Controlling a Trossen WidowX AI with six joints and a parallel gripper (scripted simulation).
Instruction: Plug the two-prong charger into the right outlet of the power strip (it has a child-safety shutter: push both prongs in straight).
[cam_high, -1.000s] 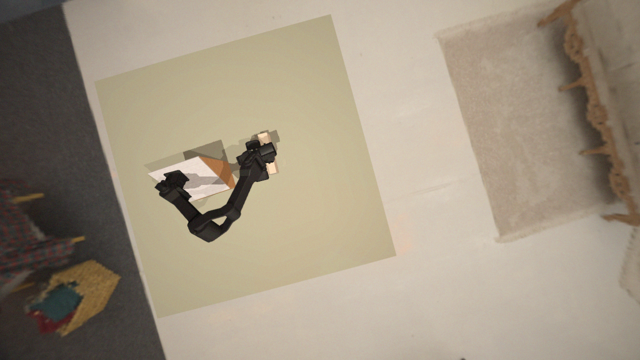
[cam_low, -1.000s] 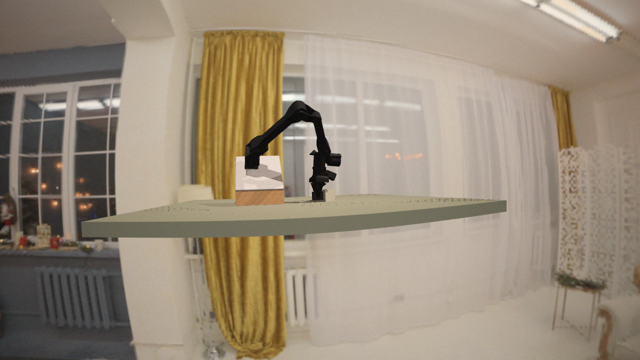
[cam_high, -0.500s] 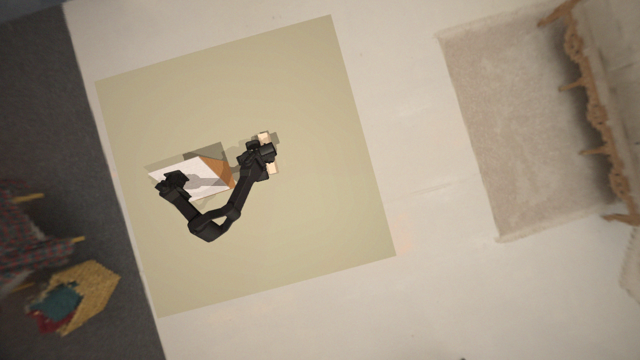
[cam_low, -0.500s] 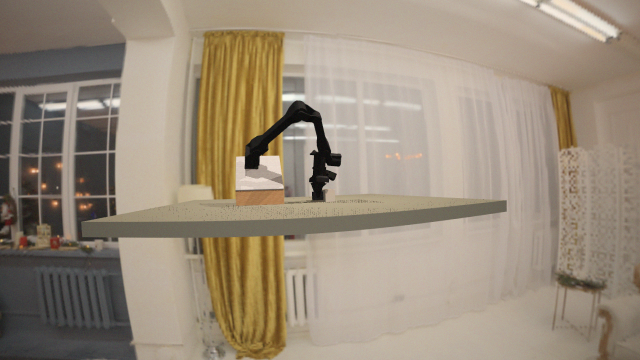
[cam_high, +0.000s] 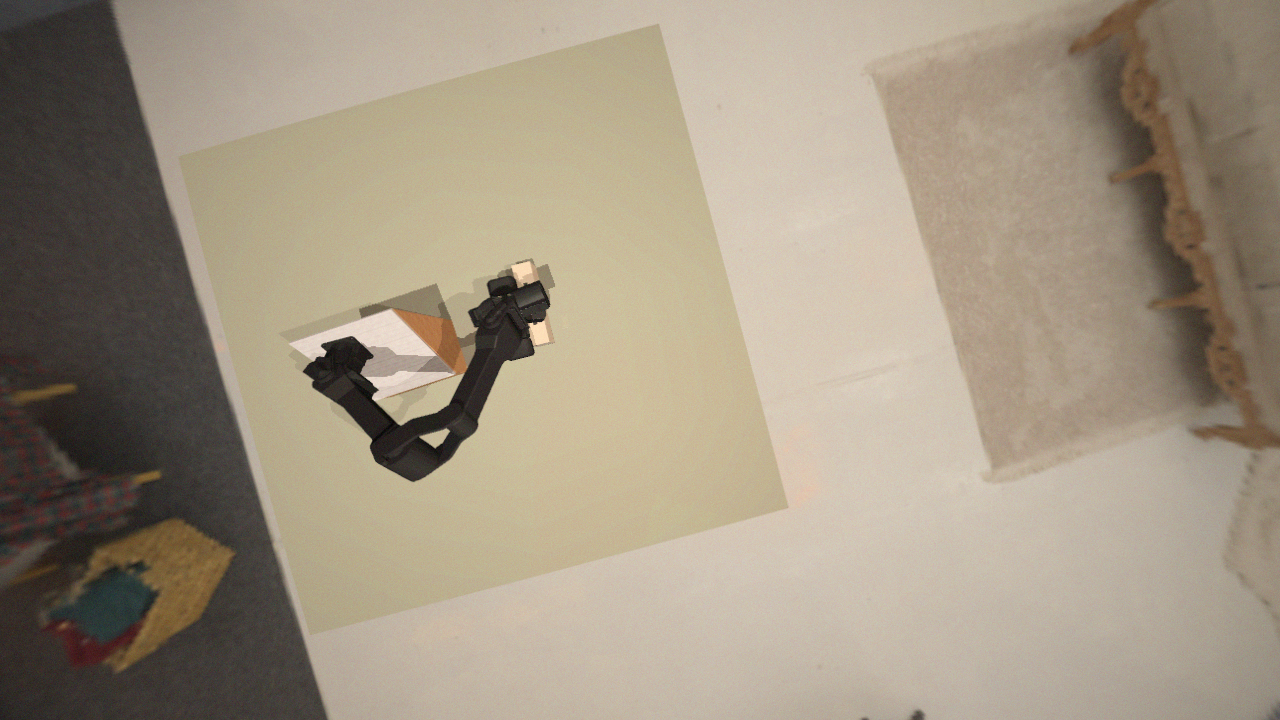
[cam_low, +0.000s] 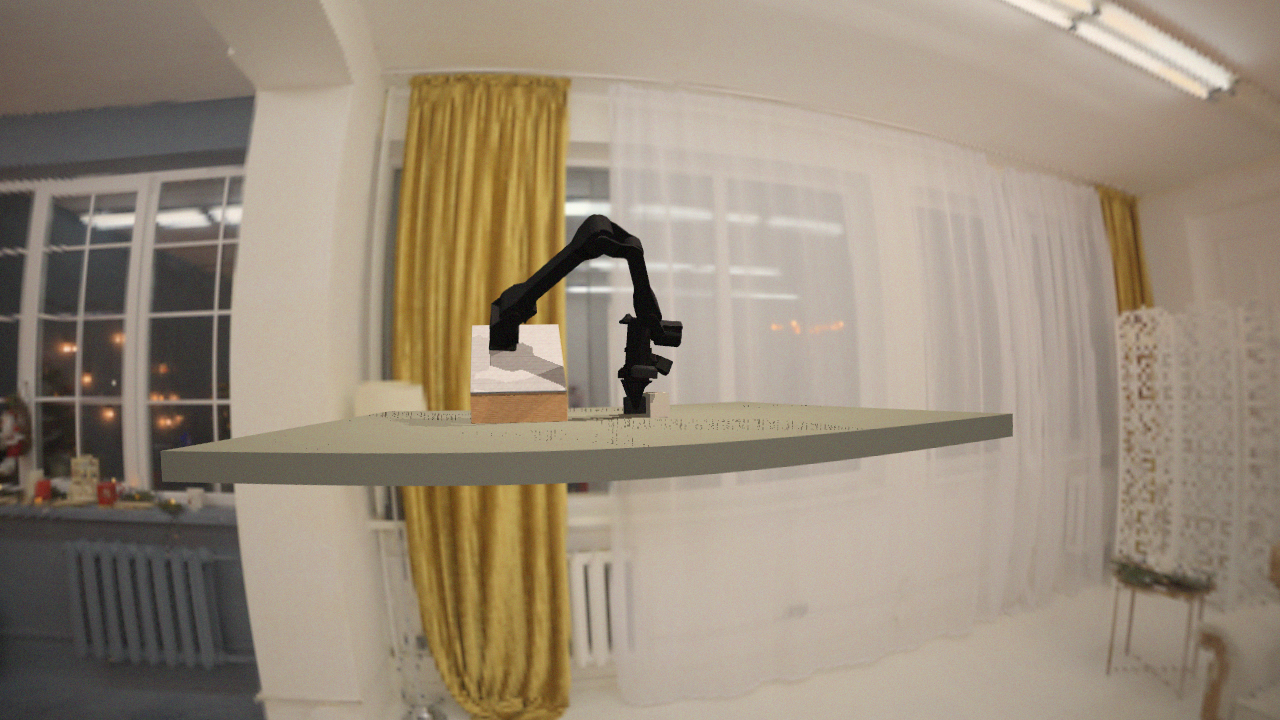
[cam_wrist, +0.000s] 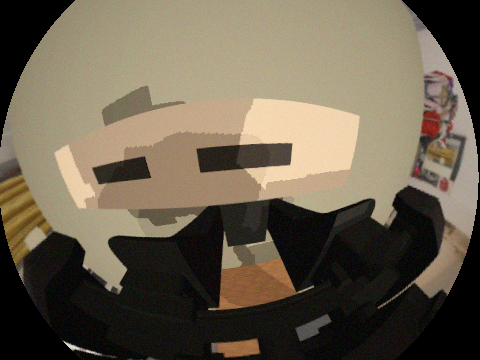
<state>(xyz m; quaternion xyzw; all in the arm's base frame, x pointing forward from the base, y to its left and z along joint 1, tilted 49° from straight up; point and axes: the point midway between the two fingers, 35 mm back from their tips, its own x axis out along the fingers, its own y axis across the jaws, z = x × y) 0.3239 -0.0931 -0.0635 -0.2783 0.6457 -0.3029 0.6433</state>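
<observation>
The cream power strip (cam_high: 541, 333) (cam_low: 660, 402) (cam_wrist: 310, 120) lies on the table (cam_high: 626, 447) (cam_low: 832, 425). In the wrist view its upper face shows a wider dark recess (cam_wrist: 220, 159) near the middle and a smaller dark recess (cam_wrist: 121, 170) to the left. My gripper (cam_low: 635, 407) (cam_wrist: 240, 199) is shut on the dark charger (cam_wrist: 245, 232), low over the table at the strip's near long side. The charger's far end reaches the strip's lower edge in the wrist view. Its prongs are hidden, and I cannot tell whether it touches the strip. The arm hides the strip's middle from above.
A block (cam_high: 411, 344) (cam_low: 519, 408) with a white slanted top and wood-coloured sides stands beside the strip, under the arm's base end. The table's edges show around the work area in the top view. Shadows of the arm fall across the strip.
</observation>
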